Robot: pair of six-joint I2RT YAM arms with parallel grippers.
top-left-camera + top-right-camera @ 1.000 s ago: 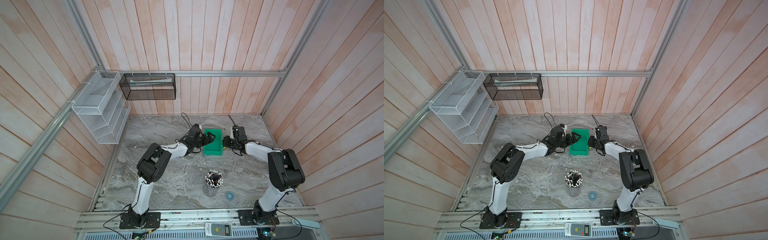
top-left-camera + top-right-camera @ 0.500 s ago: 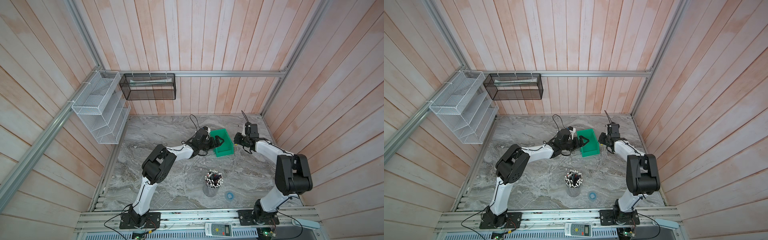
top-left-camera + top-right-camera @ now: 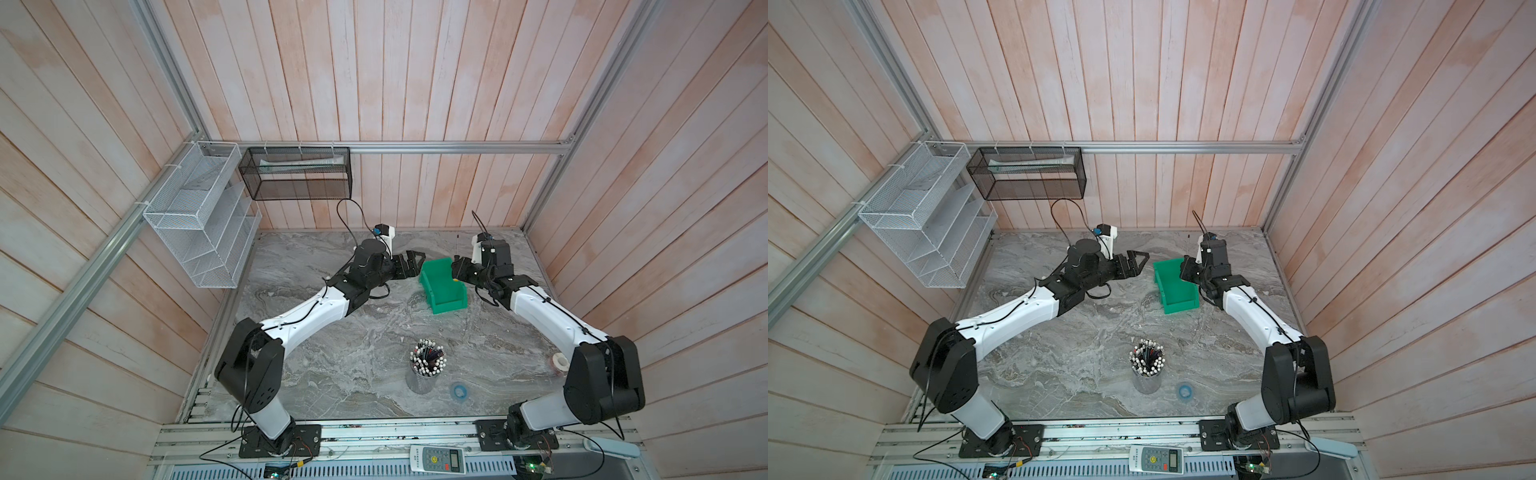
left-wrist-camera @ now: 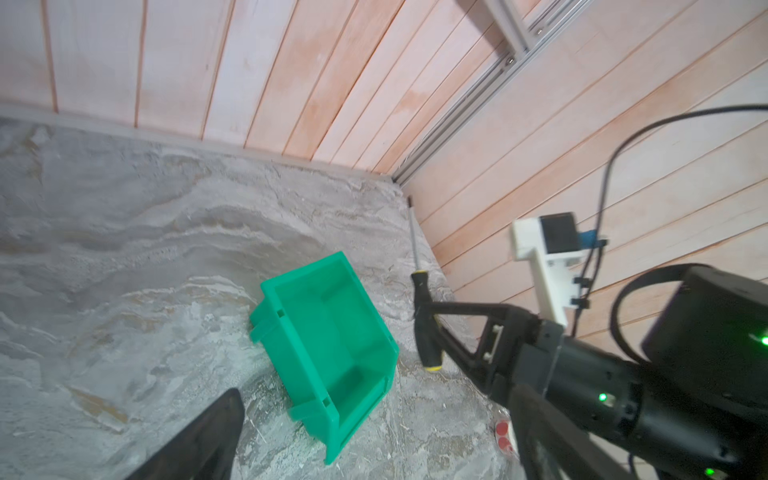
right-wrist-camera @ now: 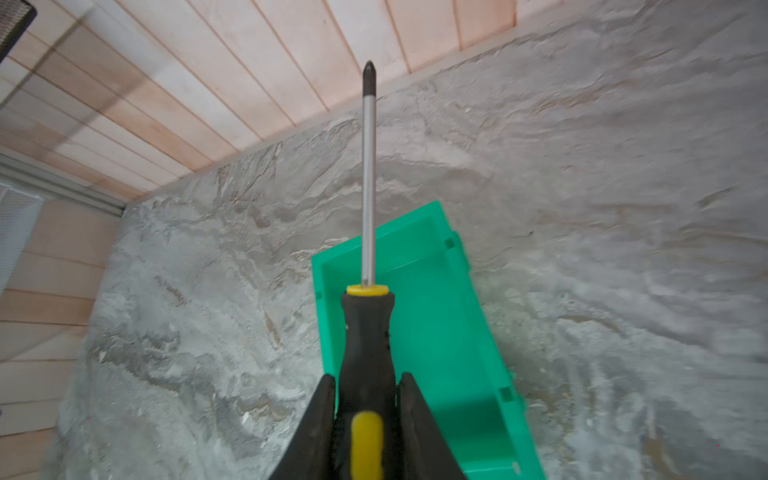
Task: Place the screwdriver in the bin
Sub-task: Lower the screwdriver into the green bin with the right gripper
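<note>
The right gripper [image 5: 365,395] clamps the screwdriver [image 5: 368,328] by its handle beside the green bin [image 5: 440,316]. The left gripper [image 3: 1140,266] stands spread, empty, nearby.

Soft even light, slight wrist-view blur

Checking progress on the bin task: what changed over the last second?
The bin slid right and turned askew; the left gripper, earlier at its left wall, now stands open just clear of it. The right gripper rose higher above the table. Unchanged: its hold on the screwdriver, the pen cup.
</note>
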